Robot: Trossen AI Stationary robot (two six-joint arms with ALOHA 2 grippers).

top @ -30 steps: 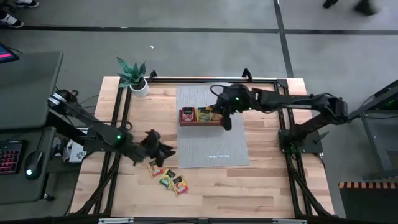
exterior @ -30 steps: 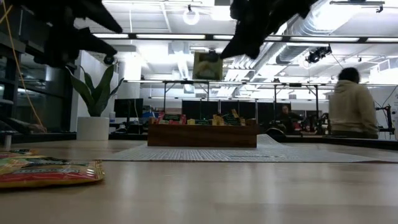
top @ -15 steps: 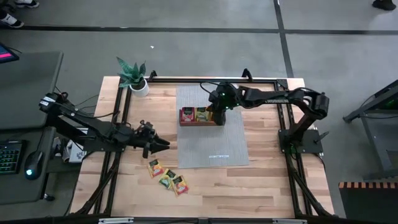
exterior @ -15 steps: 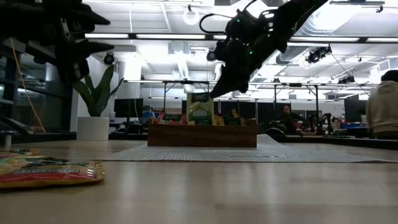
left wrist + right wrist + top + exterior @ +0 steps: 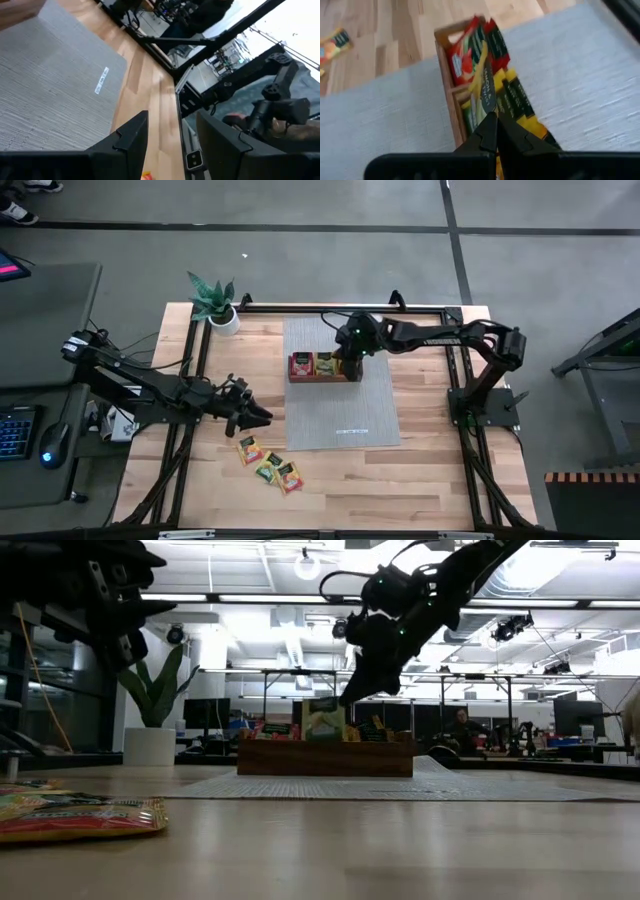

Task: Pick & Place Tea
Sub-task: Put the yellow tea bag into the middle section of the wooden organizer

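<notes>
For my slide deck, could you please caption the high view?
Right gripper lowers a tea packet into the wooden tray; left gripper hovers above loose packets.

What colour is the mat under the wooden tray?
Grey, finely ribbed; the left wrist view shows it best.

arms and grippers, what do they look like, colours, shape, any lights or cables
Both arms are dark, slim jointed links. The left arm carries thin cables along its length. The right arm shows a green light. The left gripper's fingers are flat, black, angular plates.
</notes>
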